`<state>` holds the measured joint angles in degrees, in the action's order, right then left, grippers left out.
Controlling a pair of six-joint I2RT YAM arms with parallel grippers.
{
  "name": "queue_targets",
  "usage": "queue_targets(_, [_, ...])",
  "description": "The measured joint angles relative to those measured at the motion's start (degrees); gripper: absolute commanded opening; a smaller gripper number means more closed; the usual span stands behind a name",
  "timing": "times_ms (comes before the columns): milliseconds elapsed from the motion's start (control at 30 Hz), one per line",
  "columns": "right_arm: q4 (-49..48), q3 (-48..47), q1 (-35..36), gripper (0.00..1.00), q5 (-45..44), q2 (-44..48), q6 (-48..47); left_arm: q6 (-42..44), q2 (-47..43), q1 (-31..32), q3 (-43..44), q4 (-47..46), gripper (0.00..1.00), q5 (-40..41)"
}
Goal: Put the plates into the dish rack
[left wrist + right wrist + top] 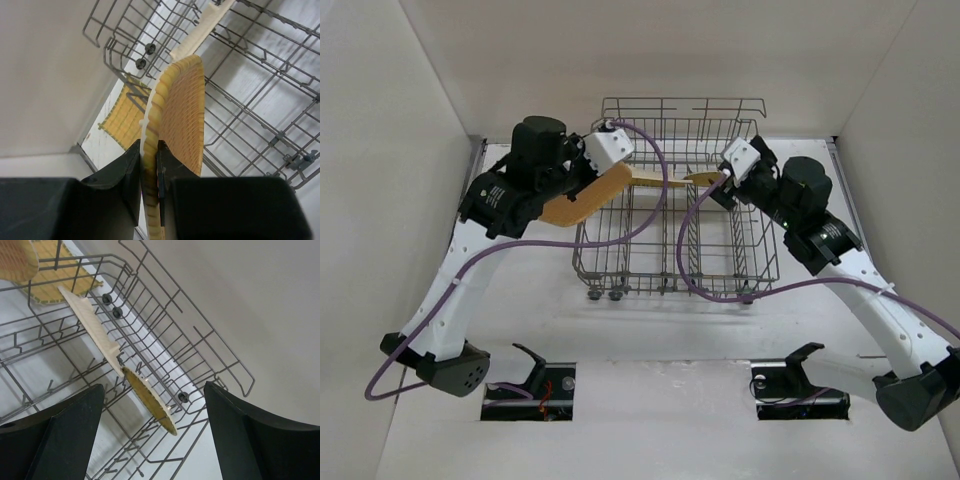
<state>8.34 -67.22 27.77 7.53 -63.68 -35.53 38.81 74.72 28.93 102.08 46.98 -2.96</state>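
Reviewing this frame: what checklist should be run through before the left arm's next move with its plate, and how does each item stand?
1. Left gripper clamped on the ribbed plate: ok.
2. Ribbed plate fully within the dish rack walls: not ok; in the top view it straddles the left wall.
3. Right gripper open and empty: ok.
4. Pale plate and yellow plate standing on edge in the rack: ok.
5. Striped plate loaded: not ok; it lies flat on the table outside the rack.
6. Free slot beneath the ribbed plate: cannot tell.
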Motion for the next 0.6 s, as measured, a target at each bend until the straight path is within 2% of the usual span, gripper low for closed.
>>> queue_targets(233, [-0.79, 3.87, -3.85, 0.86, 0.00, 3.13, 0.07, 6.71, 1.49, 8.07, -0.02, -1.16, 0.02, 3.02])
queue_targets(600, [-0.68, 8.28, -17.77, 0.87, -0.20, 7.41, 5.55, 12.09, 3.04, 12.79, -2.95, -8.24, 0.02, 3.06])
